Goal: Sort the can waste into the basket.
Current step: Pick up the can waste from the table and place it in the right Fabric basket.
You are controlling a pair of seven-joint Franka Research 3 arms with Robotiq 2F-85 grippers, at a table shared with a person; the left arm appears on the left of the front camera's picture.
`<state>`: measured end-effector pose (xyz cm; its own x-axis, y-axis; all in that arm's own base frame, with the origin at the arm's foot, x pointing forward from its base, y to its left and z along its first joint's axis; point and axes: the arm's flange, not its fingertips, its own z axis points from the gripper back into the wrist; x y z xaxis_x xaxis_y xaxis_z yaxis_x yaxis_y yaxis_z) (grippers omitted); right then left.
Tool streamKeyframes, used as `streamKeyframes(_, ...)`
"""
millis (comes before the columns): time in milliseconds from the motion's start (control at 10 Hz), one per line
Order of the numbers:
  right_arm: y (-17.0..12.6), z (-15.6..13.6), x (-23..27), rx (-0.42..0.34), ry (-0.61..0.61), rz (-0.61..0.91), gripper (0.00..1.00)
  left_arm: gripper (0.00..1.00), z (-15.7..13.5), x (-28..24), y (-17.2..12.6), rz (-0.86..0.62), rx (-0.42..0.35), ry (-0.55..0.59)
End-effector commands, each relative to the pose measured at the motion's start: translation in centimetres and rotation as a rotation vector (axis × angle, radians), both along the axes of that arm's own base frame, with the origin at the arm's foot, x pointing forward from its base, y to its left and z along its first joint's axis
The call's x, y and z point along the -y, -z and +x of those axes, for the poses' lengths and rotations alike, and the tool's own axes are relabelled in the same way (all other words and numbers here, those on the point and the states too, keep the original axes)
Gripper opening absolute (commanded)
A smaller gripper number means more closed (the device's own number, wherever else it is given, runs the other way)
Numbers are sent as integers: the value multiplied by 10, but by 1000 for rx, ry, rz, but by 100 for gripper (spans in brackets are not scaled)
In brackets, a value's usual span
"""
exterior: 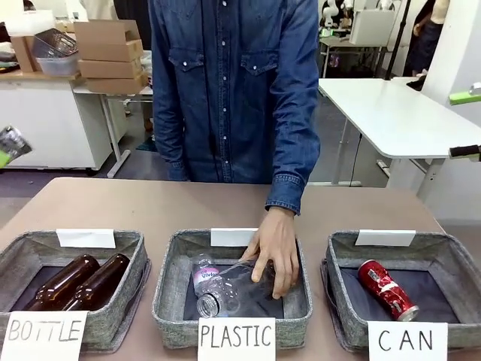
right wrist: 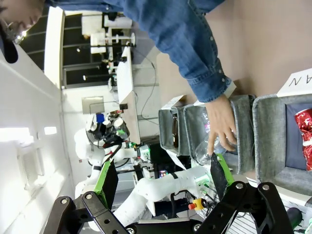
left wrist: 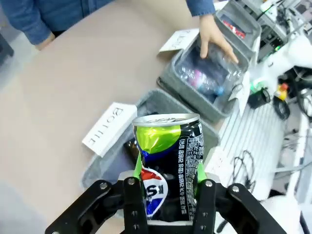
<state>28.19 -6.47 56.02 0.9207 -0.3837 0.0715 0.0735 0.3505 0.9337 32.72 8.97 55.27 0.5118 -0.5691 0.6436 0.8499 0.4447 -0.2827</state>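
Clamped upright between the green pads of the left gripper point(left wrist: 168, 187) is a black can point(left wrist: 168, 165) with a lime-green top, carried high above the BOTTLE basket point(left wrist: 117, 156), presumably for transfer to the CAN basket point(exterior: 342, 301). That grey basket, the landmark here, already holds a red can point(exterior: 387, 289) lying on its dark lining. Beside it, the PLASTIC basket point(exterior: 169, 301) holds a clear bottle point(exterior: 225, 286) being pressed down by a person's hand point(exterior: 274, 248). Two brown bottles point(exterior: 79, 282) lie in the basket farthest from it. The right gripper point(right wrist: 163, 183) is spread wide, empty.

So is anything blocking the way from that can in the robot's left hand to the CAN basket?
Possibly. The left hand holds the black and green can above the BOTTLE basket; the person's hand reaches into the PLASTIC basket, which lies before the CAN basket.
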Motion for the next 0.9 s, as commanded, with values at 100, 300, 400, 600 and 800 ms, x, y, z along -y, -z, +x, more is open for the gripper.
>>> streamKeyframes(100, -1, 1, 2, 20, -15, -9, 100, 0, 0, 0, 0, 0, 0, 0)
streamKeyframes(300, -1, 1, 2, 20, -15, -9, 100, 0, 0, 0, 0, 0, 0, 0)
streamKeyframes(400, -1, 1, 2, 20, -15, -9, 100, 0, 0, 0, 0, 0, 0, 0)
streamKeyframes(600, -23, -1, 13, 30, 5, -21, 100, 41, 5, 55, 6, -7, 99, 143)
streamKeyframes(800, -31, 2, 61, -71, 24, -51, 100, 41, -6, 196, -8, -11, 195, 410)
